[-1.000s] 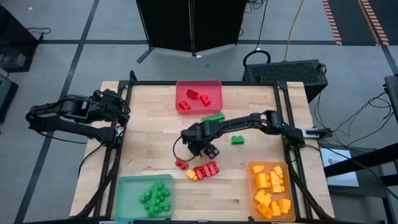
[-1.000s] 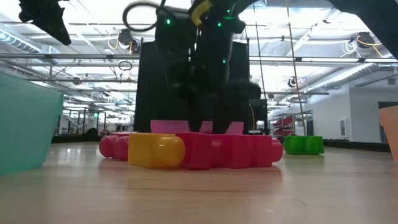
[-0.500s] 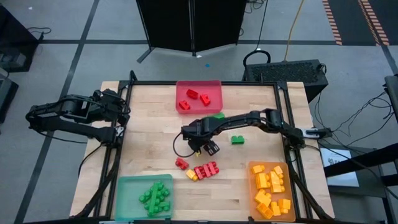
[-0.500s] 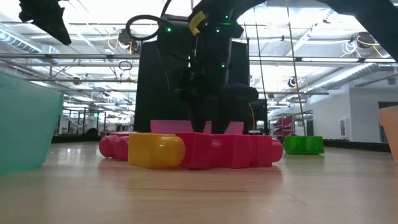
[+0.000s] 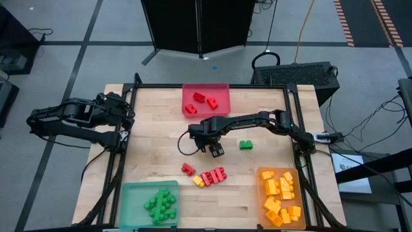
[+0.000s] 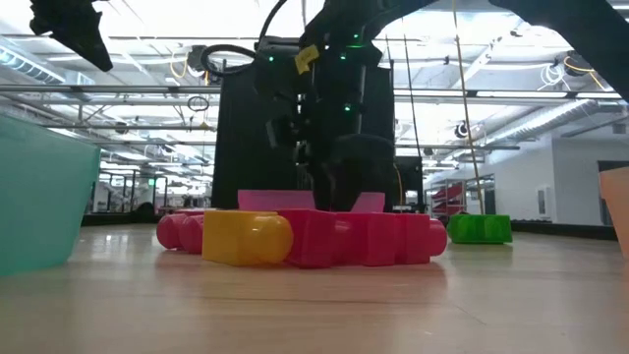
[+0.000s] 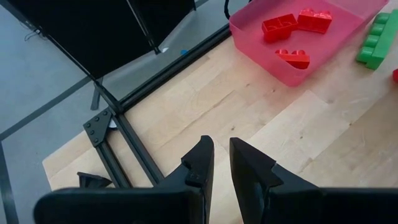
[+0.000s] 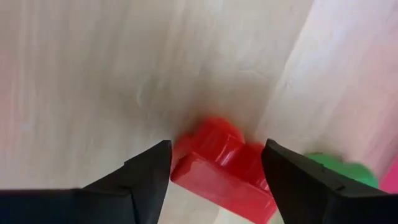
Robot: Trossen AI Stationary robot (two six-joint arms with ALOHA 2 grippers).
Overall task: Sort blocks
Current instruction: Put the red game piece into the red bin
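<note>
**High view: right tool straddles a red block at mid-bench, with the drop into the tray to come**

From above, the right tool (image 5: 215, 150) hangs over the middle of the bench, just below the red tray (image 5: 222, 111) at the top centre of the frame. Its wrist camera shows a red block (image 8: 221, 165) between the two fingers, not yet gripped. I take that as the moment before a pinch, with the bench right beneath the block. In the low view the tool is down near the bench top.

The left tool (image 5: 125, 116) waits at the left edge of the bench. Its fingers are drawn close with only a slit between them, and they hold nothing.

Other blocks lie loose:
- A small red piece (image 5: 187, 169) sits below centre.
- A red and yellow cluster (image 5: 212, 176) sits just beside that piece.
- One green block (image 5: 246, 144) lies right of the tool.
- A long green block (image 5: 222, 120) lies right against the red tray's lower edge.

The green tray (image 5: 132, 193) at lower left and the orange tray (image 5: 262, 193) at lower right already hold blocks of their own colours.

The risks, as I see them:
- The block seems to sit low between the fingertips, so a quick swing after the pinch could twist or shake it loose.
- The long green block lies on the way to the tray, and a low pass could shove it or catch the tray wall.
- Letting go too early would drop the red block outside the rim.
</note>
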